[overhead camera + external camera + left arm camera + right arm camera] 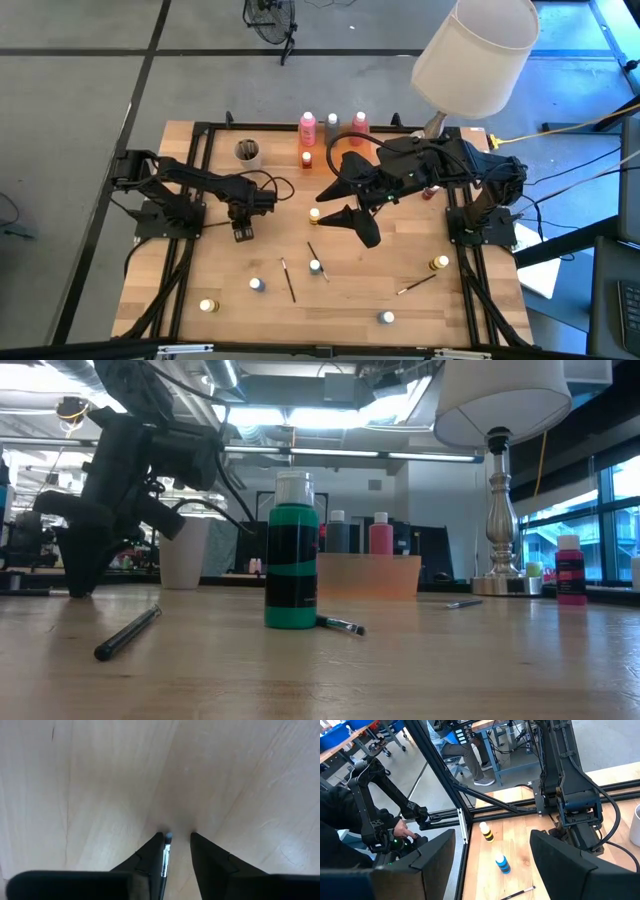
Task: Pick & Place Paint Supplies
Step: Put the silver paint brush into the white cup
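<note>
Hovering right pincer (337,201), fingers spread

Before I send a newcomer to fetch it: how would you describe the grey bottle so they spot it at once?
Find the white-shaded lamp at the back; left of it in the high view sits the flat orange tray. Three white-capped bottles stand in a row there, and the grey bottle is the middle one, between two pink bottles.

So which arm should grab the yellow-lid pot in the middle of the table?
Right. The right hand is open and high above the table; the left hand is nearer that pot, but with a brush at its tip.
</note>
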